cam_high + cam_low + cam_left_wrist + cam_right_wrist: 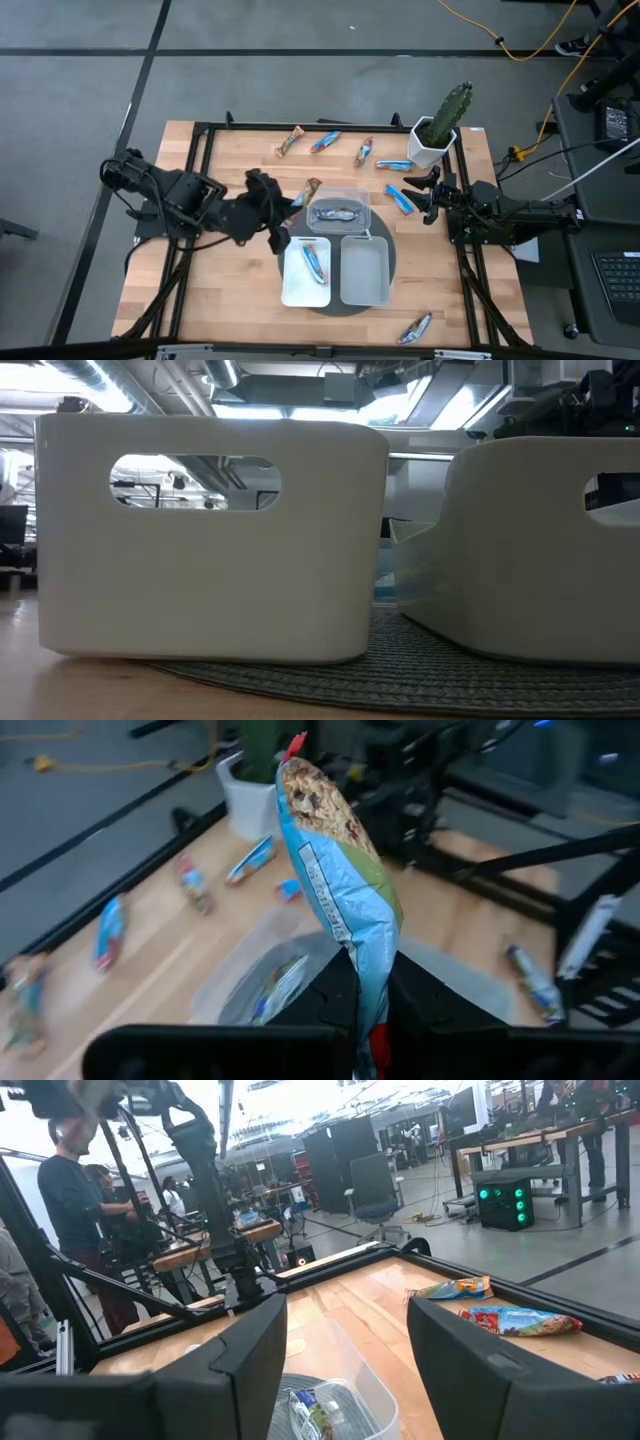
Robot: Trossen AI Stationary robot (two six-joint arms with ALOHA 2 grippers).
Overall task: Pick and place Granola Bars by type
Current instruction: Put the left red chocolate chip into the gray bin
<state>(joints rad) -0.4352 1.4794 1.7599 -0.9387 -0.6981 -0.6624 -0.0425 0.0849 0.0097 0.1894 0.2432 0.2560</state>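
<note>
The left end effector [365,1020] is clenching a blue bar [335,870] by one end, carrying it toward the clear tray [340,213] just ahead for sorting; the right end effector [428,195] is waiting released.

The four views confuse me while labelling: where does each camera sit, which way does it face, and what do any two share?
High: overhead, straight down on the table; both arms show.
Low: table height, level at the white tray and grey tray; no arm shows.
Left wrist: behind the left hand, shut on a blue bar.
Right wrist: behind the open right hand, facing the room and people.
Shared: both wrist views show the clear tray.
</note>
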